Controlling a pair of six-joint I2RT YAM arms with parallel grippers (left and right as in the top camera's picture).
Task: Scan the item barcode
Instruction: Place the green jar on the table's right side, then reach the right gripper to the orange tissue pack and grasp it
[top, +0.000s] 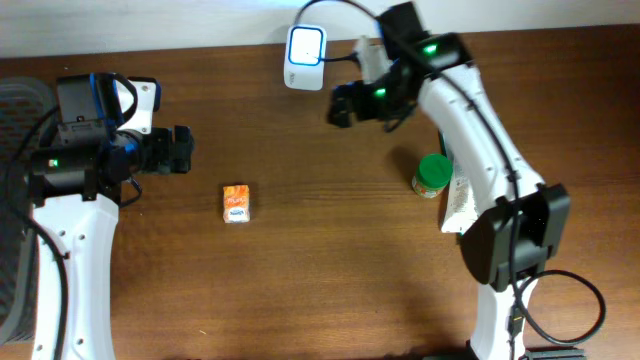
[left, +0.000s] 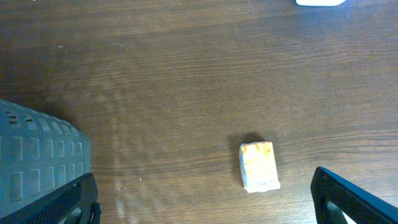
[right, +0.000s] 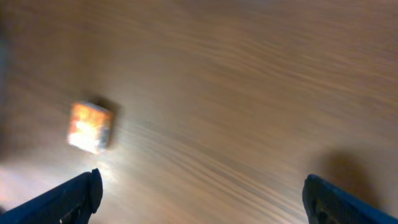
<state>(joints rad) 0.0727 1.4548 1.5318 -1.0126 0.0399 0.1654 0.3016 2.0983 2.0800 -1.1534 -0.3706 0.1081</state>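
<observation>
The item, a small orange and white box (top: 236, 202), lies flat on the wooden table left of centre. It also shows in the left wrist view (left: 259, 165) and, blurred, in the right wrist view (right: 91, 127). A white scanner (top: 305, 55) stands at the back edge, and its bottom edge (left: 320, 2) shows in the left wrist view. My left gripper (top: 186, 150) (left: 205, 208) is open and empty, up and to the left of the box. My right gripper (top: 338, 105) (right: 205, 202) hangs open and empty just right of the scanner, far from the box.
A jar with a green lid (top: 433, 173) and a white carton (top: 460, 200) stand at the right, next to the right arm. A grey basket (top: 15, 100) (left: 37, 149) sits at the far left edge.
</observation>
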